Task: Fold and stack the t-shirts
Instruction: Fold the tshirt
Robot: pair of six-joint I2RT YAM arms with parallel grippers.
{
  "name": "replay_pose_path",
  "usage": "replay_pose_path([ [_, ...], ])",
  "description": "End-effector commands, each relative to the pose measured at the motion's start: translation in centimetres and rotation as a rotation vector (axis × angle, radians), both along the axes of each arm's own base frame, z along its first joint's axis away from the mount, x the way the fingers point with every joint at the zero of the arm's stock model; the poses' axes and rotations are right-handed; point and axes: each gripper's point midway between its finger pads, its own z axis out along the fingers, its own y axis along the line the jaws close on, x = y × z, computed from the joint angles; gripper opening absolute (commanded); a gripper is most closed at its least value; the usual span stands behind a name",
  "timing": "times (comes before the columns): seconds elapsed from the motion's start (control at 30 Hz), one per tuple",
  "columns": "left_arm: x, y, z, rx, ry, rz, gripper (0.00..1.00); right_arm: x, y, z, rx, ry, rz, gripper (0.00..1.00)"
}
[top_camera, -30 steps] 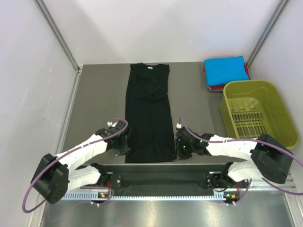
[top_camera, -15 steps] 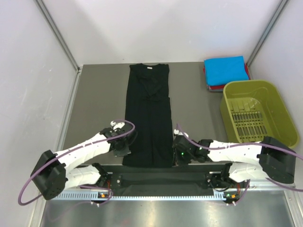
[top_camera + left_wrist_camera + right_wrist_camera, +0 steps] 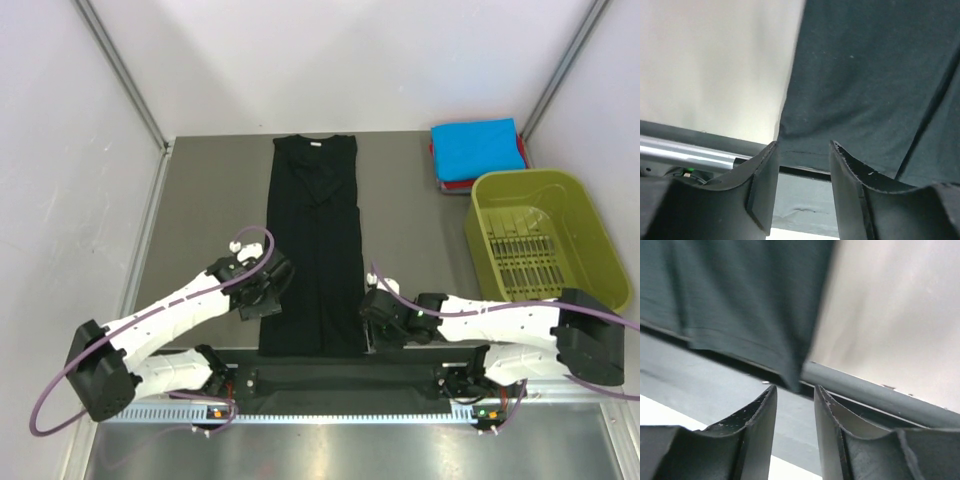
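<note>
Top external, black t-shirt (image 3: 312, 250) lengthwise, collar far, left claw (image 3: 262, 297) and right claw (image 3: 374, 318) apart

Even, bright overhead light falls soft around the black t-shirt (image 3: 312, 250), with faint shadows. Both wrist views are blurred, with pale glare on the table beside it.

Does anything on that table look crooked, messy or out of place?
One thing: the long black cloth t-shirt, folded into a narrow strip, has its near hem hanging slightly over the table's front edge. Otherwise it is tidy: the folded blue t-shirt sits squarely on the red one beside the olive-green plastic basket.
</note>
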Motion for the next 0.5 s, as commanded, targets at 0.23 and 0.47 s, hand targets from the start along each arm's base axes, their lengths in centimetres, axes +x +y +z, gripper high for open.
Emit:
replay_pose_path([
  [0.23, -2.9, -0.4, -3.6, -0.072, 0.102, -0.037, 0.48, 1.7, 1.1, 1.4, 0.086, -0.055, -0.004, 0.40],
  [0.47, -4.2, 0.3, -5.0, -0.070, 0.145, -0.019, 0.48, 1.6, 0.9, -0.3, 0.099, -0.024, -0.004, 0.40],
])
